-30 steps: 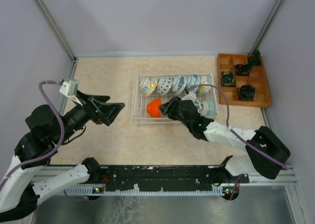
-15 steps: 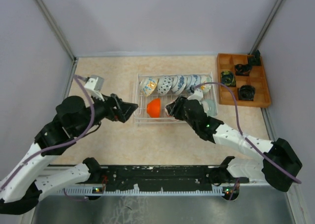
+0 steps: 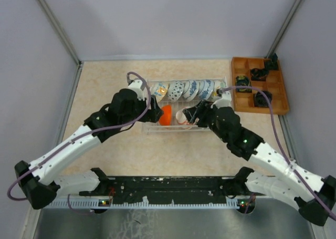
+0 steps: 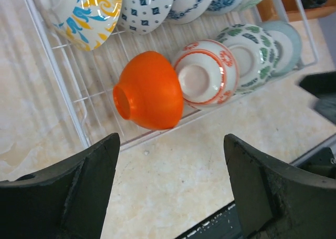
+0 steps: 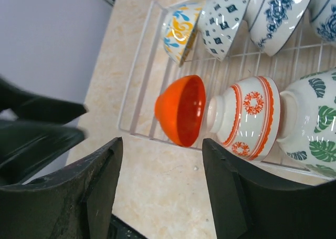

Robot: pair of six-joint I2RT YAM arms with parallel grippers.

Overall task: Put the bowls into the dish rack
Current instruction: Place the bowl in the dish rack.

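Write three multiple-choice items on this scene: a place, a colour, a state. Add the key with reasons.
1. Where is the orange bowl? A) the dish rack's near row B) its far row C) outside it
2. The ringed bowl beside it in that row: ring colour? A) green B) black C) orange-red
3. State of the left gripper? A) shut on a bowl B) open, empty C) shut, empty
Key: 1A, it lies on its side in the near row; 2C, orange-red rings on white; 3B, fingers wide apart, nothing between.
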